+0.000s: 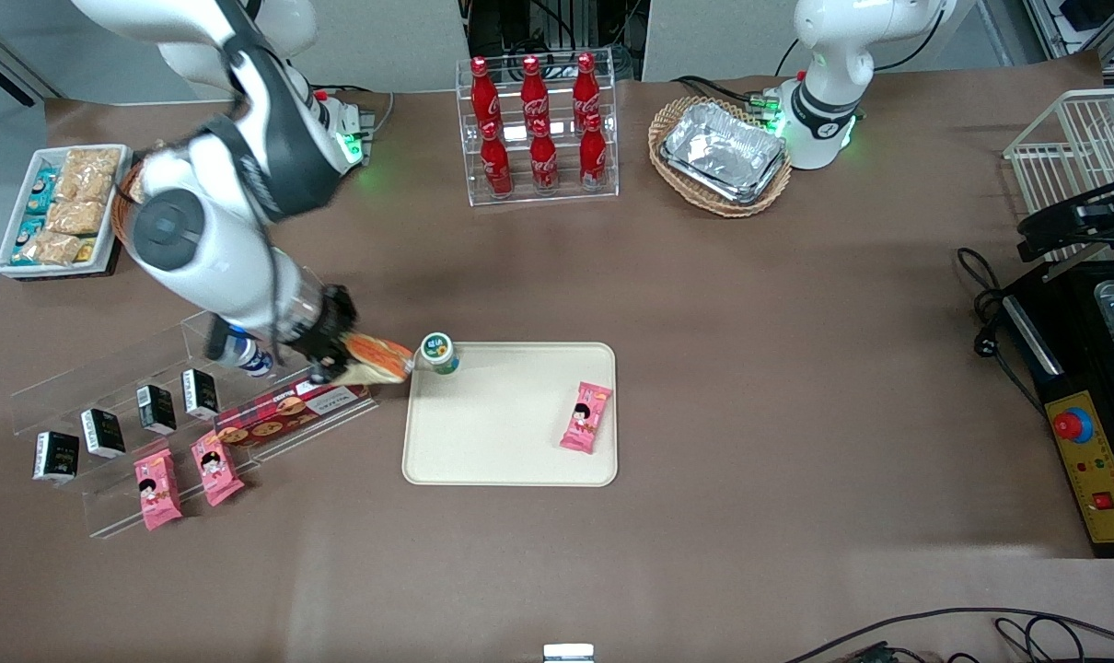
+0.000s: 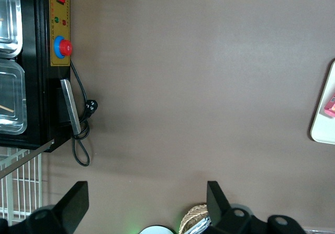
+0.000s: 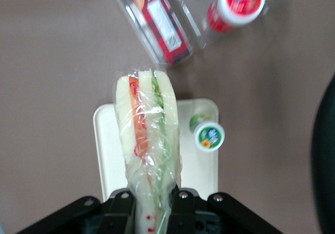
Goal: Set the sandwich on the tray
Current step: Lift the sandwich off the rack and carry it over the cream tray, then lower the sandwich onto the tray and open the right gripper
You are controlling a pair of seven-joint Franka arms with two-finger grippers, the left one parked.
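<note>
Two pink snack packets [image 1: 187, 479] lay nearest the front camera on a clear stepped rack [image 1: 106, 433], a third [image 1: 586, 417] on the cream tray [image 1: 502, 460], where a small green-lidded cup [image 1: 438, 353] stood at the edge farther from that camera. Just beside that edge, above the tabletop [image 1: 796, 368] and not yet over the tray, the gripper [image 1: 336, 354] had its jaws closed narrowly on one end of the wrapped sandwich [image 3: 148, 134]. It looked light and soft, its film likely slippery, so a gentle hold across the bread faces seemed wisest.
</note>
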